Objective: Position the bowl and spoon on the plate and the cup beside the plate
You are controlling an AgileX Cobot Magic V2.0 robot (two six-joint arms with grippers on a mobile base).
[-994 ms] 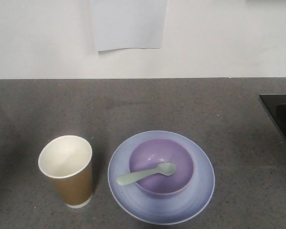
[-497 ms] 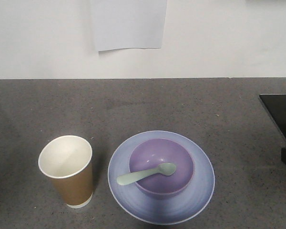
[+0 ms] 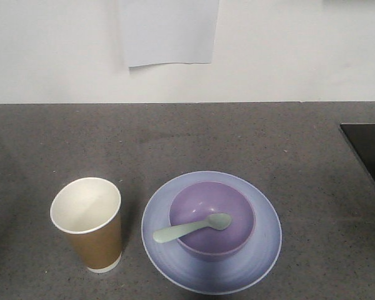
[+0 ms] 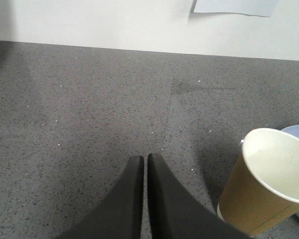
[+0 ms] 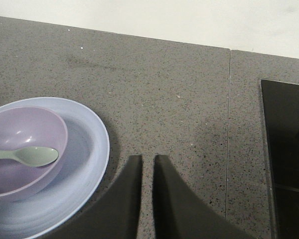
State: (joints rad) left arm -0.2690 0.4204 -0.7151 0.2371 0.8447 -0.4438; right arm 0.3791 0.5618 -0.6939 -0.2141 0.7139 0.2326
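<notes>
Cup (image 4: 269, 186) standing right of closed, empty left gripper (image 4: 141, 162). Plate (image 5: 92, 149), bowl (image 5: 25, 149) holding spoon (image 5: 27, 155), left of right gripper (image 5: 148, 162), tips slightly parted, empty. Front view: neither gripper.

No readable text anywhere.
The paper sheet (image 3: 169, 31) on the wall and the cup (image 3: 89, 224) are showing no print, label or number.
</notes>
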